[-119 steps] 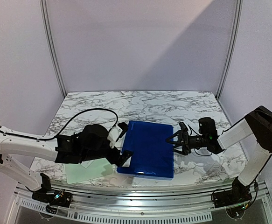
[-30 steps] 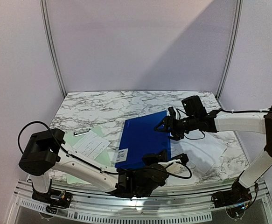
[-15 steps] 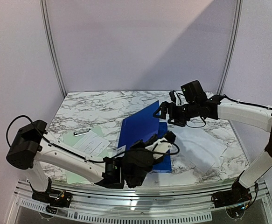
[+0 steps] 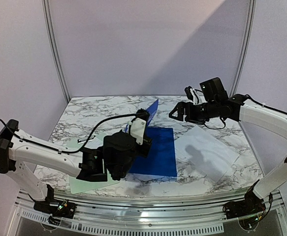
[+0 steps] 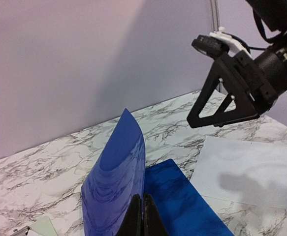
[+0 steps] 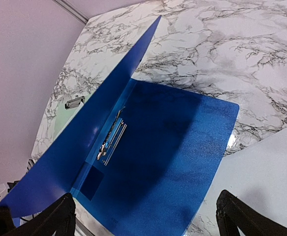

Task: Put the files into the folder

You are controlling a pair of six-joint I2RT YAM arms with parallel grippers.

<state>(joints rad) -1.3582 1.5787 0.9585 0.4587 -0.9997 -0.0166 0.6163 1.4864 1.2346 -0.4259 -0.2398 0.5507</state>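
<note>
Between left gripper (image 5: 142,219) tips: folder (image 5: 114,179) cover pinched upright; tilt it further back. Right gripper (image 4: 180,112), spread wide, should take sheet (image 4: 213,153) below it.

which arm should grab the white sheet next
Right. The right tool is open and empty on the white sheet's side; the left tool is shut on the folder cover, holding it up.

In my left wrist view the folder (image 5: 114,189) cover runs off the bottom edge at the jaws of the left gripper (image 5: 142,219); only fingertips show. From above, my left arm (image 4: 49,155) hides the folder's near corner. The white sheet (image 6: 266,172) is cut off beside the right gripper (image 6: 144,219)
</note>
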